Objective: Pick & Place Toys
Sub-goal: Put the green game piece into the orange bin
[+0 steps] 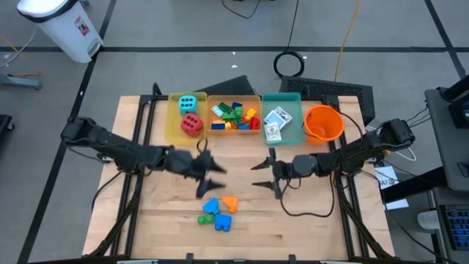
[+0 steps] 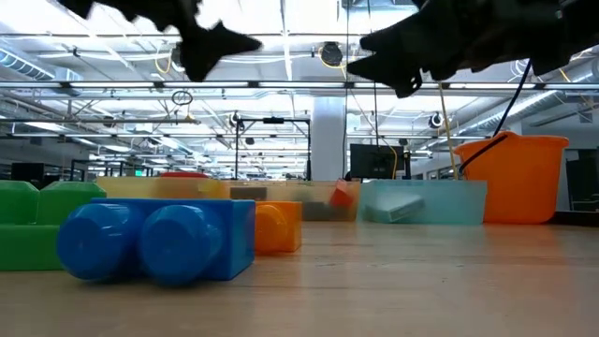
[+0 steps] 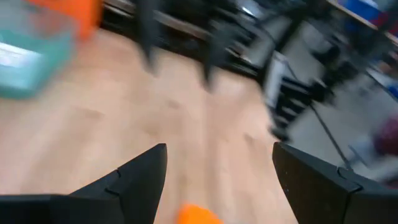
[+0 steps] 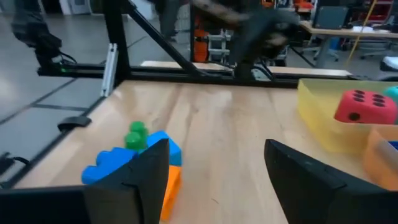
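Note:
A small heap of bricks (image 1: 218, 211), blue, orange and green, lies on the wooden table near its front; they also show close up in the low view (image 2: 159, 239). My left gripper (image 1: 216, 177) hovers open above the table just behind and left of the bricks, with nothing between its fingers (image 3: 219, 146). My right gripper (image 1: 256, 175) faces it from the right, also open and empty (image 4: 217, 142). A cyan die (image 1: 187, 103) and a red die (image 1: 192, 124) lie in the yellow tray (image 1: 174, 128).
Along the far side stand the yellow tray, an orange tray (image 1: 234, 132) holding several bricks, a teal tray (image 1: 293, 136) with card packs (image 1: 275, 123) and an orange bucket (image 1: 323, 123). Bare wood lies to the left and right of the brick heap.

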